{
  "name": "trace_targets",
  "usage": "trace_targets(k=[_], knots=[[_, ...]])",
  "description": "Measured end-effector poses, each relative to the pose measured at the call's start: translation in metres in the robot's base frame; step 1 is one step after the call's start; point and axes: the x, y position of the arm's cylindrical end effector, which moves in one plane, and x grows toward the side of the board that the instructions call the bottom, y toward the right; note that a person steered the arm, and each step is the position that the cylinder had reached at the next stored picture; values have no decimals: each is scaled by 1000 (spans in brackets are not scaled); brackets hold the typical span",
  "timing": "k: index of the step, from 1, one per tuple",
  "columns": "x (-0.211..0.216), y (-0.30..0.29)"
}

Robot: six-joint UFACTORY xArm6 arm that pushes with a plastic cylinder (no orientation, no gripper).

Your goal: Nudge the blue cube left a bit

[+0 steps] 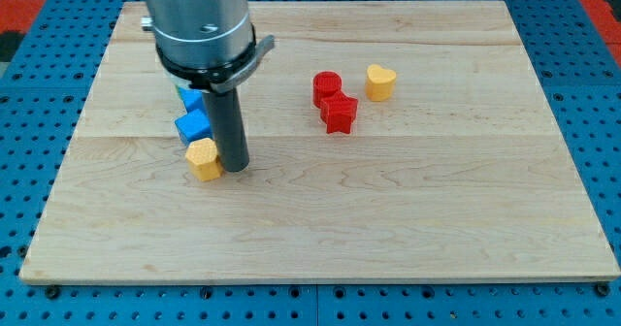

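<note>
A blue cube [193,126] sits on the wooden board [388,200] at the view's left. A second blue block [191,100] lies just above it, partly hidden by the arm, with a sliver of green behind it. A yellow block [204,158] touches the blue cube from below. My tip [234,165] rests on the board just right of the yellow block and below-right of the blue cube, close to both.
A red cylinder [327,86] and a red star-shaped block [339,113] sit together right of centre. A yellow heart-shaped block [380,81] lies to their upper right. The arm's grey body [199,20] covers the board's upper left.
</note>
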Motion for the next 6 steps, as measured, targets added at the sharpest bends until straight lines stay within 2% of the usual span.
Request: trace_targets(k=[1,2,4,6], knots=[[-18,12],[-26,-20],[-42,29],[-39,-6]])
